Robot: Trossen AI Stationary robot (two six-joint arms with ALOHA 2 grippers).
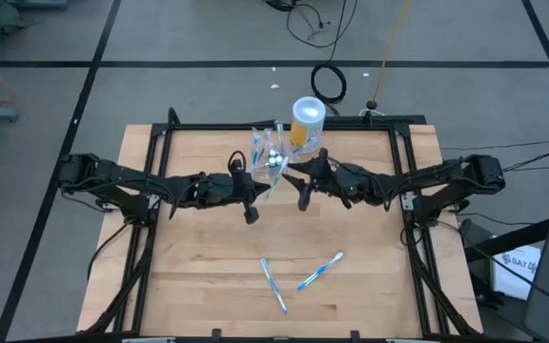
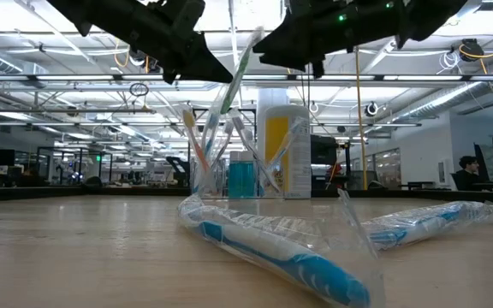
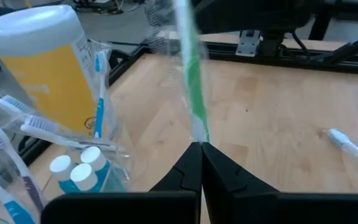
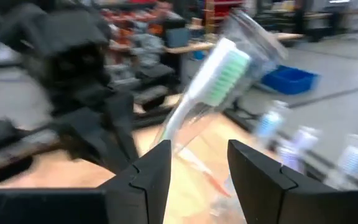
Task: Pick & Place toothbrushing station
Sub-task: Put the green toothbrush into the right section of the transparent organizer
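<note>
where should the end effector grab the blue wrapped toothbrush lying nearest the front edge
Grip the blue wrapped toothbrush at mid-handle, coming straight down from above. It lies flat on the table, apart from the other one, so fingers should straddle its narrow width across its long axis.

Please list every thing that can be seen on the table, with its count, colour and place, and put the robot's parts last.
Small see-through plastic cup: one, colourless, back centre, holding wrapped toothbrushes and blue bottles.
Tall yellow container with white lid: one, behind the cup.
Green-and-white toothbrush in clear wrap: one, held above the table.
Blue-and-white wrapped toothbrushes: two, lying at front centre.
Wooden table: one, light brown.
Left gripper: jaws shut on the green toothbrush.
Right gripper: jaws open, beside it.
</note>
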